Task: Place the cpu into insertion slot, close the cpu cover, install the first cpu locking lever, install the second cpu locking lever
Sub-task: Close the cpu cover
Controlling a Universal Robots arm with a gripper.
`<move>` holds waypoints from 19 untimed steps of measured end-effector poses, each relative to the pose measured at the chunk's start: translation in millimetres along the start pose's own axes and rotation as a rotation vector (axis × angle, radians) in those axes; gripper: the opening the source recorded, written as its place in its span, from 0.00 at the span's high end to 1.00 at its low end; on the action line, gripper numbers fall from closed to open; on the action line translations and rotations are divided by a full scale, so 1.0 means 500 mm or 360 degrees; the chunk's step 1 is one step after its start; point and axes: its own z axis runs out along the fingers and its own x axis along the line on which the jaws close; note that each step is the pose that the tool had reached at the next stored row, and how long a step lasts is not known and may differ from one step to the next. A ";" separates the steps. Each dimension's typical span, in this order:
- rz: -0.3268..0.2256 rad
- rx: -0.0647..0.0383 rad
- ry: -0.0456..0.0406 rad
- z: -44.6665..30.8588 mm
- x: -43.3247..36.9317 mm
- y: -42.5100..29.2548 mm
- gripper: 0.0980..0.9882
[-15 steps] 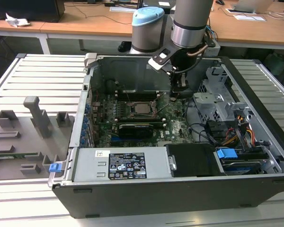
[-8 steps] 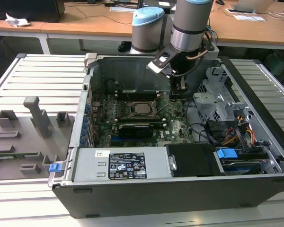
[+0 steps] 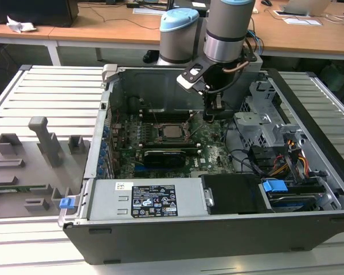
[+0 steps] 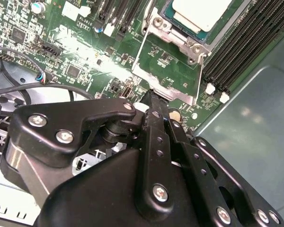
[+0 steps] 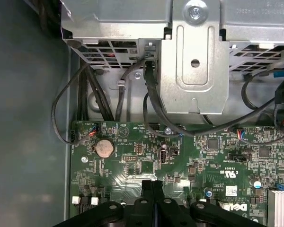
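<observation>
Flat dull-silver square cpu (image 4: 202,11) in insertion slot (image 4: 169,13)

Robotics lab in an office room. Wooden desks (image 3: 103,28) with papers (image 3: 302,21) and laptop (image 3: 303,6) behind. Slatted metal bench (image 3: 46,97) carries open PC case (image 3: 218,232), grey fixtures (image 3: 43,143). Robot arm (image 3: 229,28) overhead.

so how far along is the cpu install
Done: the cpu sits in the insertion slot. In hand: the gripper, shut and empty, is near the free edge of the cpu cover, which is swung open. Left: the cover is not yet closed or locked down.
</observation>
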 end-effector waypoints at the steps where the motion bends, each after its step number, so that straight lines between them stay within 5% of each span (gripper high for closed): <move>1: 0.0000 0.0000 0.0000 0.000 0.000 -0.001 0.99; 19: 0.0000 -0.0002 0.0000 0.000 0.000 -0.018 0.99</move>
